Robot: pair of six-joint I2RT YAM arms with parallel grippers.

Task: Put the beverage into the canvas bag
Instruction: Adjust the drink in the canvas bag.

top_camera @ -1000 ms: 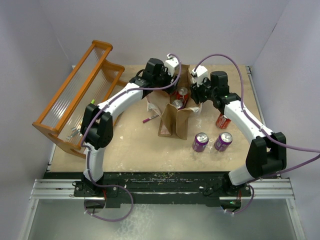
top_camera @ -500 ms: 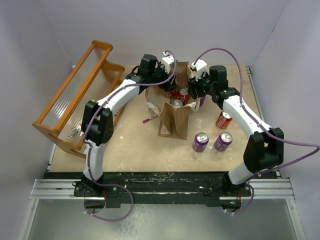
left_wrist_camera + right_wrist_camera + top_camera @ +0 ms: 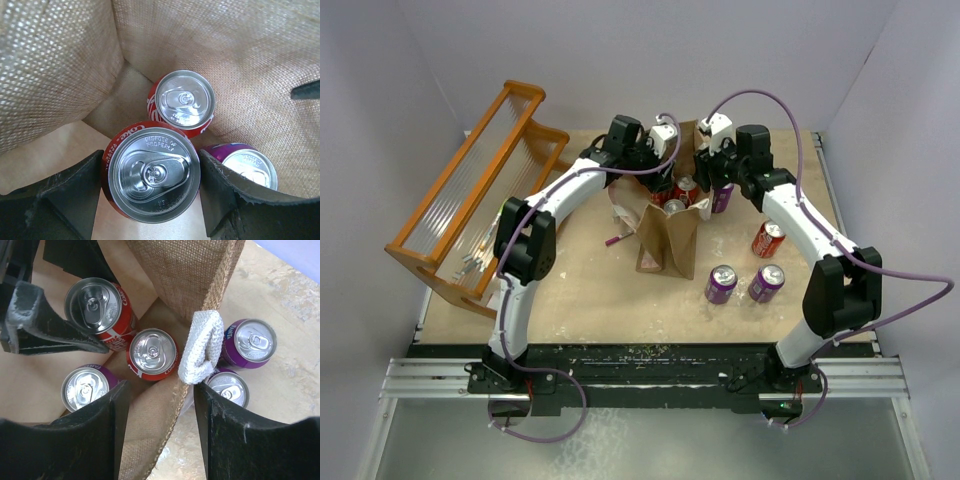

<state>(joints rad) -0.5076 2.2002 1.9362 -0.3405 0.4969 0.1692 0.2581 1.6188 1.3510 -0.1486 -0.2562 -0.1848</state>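
**Left gripper clamps a Coke can inside the canvas bag**

The left gripper [image 3: 150,170] reaches down into the mouth of the canvas bag [image 3: 670,240]. Its jaws are set wide and press against both sides of an upright red Coke can [image 3: 152,175]. The can sits inside the bag's woven walls. Its top is nearer the wrist camera than the two cans beyond it, and whether its base touches the bag's floor cannot be told.

Those two are a second red can [image 3: 184,102], just beside the held one, and a purple can [image 3: 247,167], close against the gripper's right finger [image 3: 225,200]. Both stand upright in the bag.

The right gripper [image 3: 160,390] hangs over the bag's right rim, part open and holding nothing. The rim runs through the gap between the jaws, so one finger [image 3: 85,440] is inside the bag and the other is outside. A white loop handle [image 3: 202,347] droops over the rim just ahead of the jaws.

Two more purple cans [image 3: 252,342] stand on the table [image 3: 580,280] just outside that wall. One of them is partly hidden behind the handle.

The bag stands upright near the middle of the table. A red can [image 3: 767,240] lies to its right. A pair of purple cans [image 3: 721,283] stands nearer the arm bases. An orange slatted rack [image 3: 470,200] sits at the table's left edge, well apart from the bag.
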